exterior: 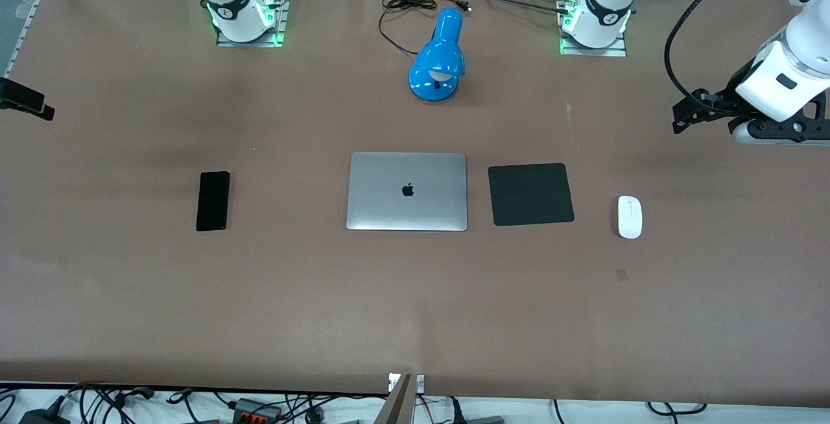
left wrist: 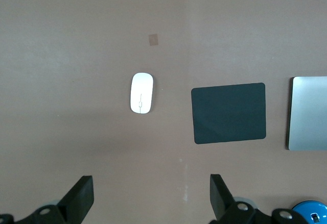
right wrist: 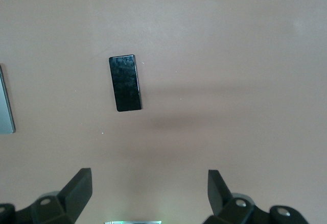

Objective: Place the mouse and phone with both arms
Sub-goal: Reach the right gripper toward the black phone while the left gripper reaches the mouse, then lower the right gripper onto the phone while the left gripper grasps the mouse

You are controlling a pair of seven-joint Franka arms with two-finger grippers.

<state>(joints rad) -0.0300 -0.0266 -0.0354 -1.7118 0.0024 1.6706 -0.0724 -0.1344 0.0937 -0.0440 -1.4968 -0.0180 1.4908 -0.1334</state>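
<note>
High over the worktop point(exterior: 130, 294), the left pincer point(left wrist: 152, 196) hangs spread wide with the mouse point(left wrist: 141, 93) at its twelve o'clock, the right pincer point(right wrist: 149, 193) equally spread but short of the phone point(right wrist: 125, 82), neither lined up for a straight drop.

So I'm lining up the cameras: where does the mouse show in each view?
Front view: mouse on the table, beside the pad, toward the left arm's end.
Left wrist view: mouse beside the pad.
Right wrist view: not in it.
Shared landmark: the pad.
</note>
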